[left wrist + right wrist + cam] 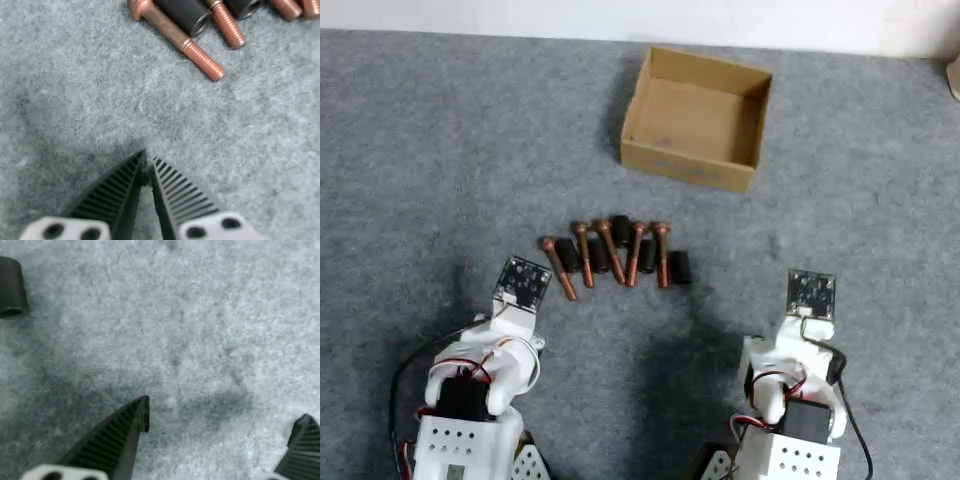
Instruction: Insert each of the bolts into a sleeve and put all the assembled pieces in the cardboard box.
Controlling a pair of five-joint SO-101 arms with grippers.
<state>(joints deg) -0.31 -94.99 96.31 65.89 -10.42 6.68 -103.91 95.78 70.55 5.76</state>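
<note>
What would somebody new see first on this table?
Probably the copper bolts and black sleeves lying together in the middle of the table. Behind them sits the cardboard box. The left pincer is shut near the bolts; the right pincer is open.

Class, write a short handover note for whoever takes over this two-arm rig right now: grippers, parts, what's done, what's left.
Left gripper: shut, empty, over the mat just short of the bolts.
Right gripper: open, empty, over the mat.
Five bolts and the sleeves lie loose in one cluster on the robot's side of the box.
Done: nothing; the box is empty.
Left: sleeve every bolt, then box all pieces.
</note>
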